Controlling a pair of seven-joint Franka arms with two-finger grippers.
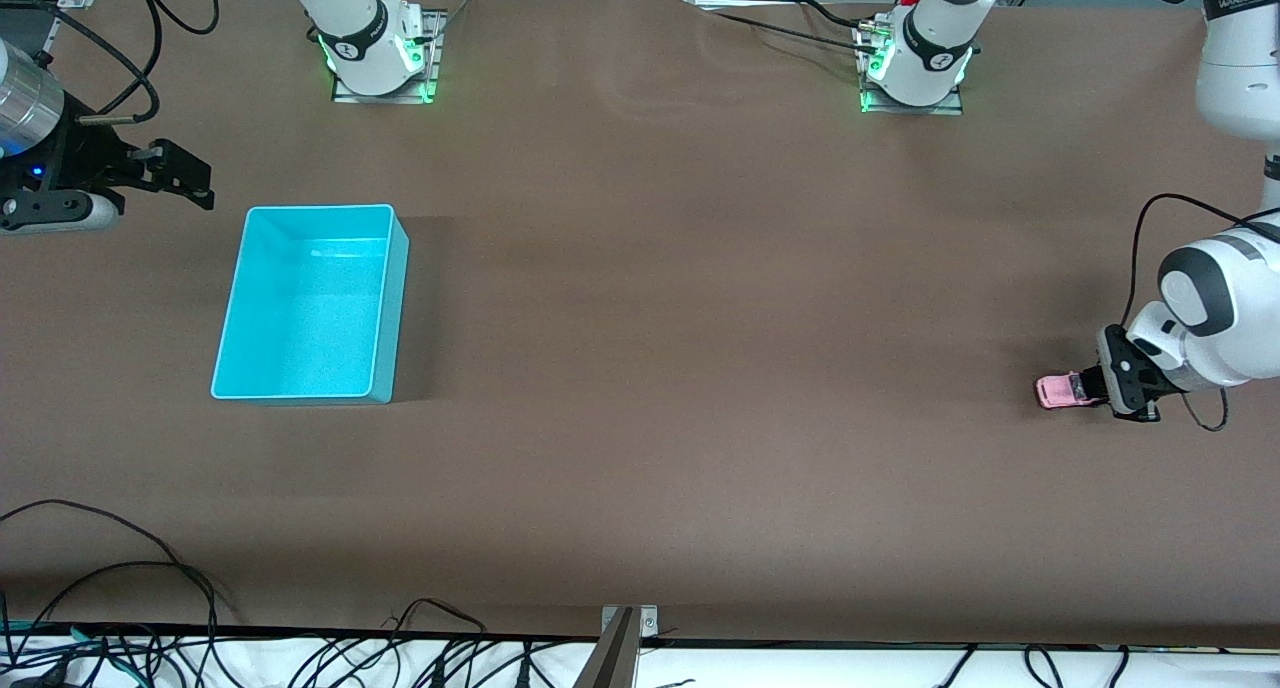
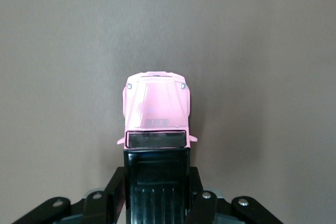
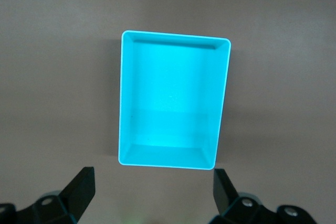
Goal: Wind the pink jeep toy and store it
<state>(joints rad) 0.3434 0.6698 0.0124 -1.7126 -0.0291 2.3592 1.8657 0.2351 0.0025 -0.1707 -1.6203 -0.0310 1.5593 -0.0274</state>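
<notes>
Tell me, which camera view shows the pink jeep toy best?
The left wrist view: the pink jeep toy fills the middle, hood and black roof clear, clamped in the left gripper. The front view shows it tiny, at the left arm's end. The right wrist view shows none of it.

I see two white Franka arms with rounded shells. At the top of the front view, each base (image 1: pixel 378 43) (image 1: pixel 915 58) wears a black ring with a small white mark, a red button, and green lights glowing at its metal foot plate. The left arm (image 1: pixel 1215 303) at the right edge has a grey circular joint cap and a thin black cable looping beside it. Its gripper (image 1: pixel 1095 388) is black, with silver screws in my left wrist view. The right gripper (image 1: pixel 180 173) at upper left is black too, behind a silver cylinder.
</notes>
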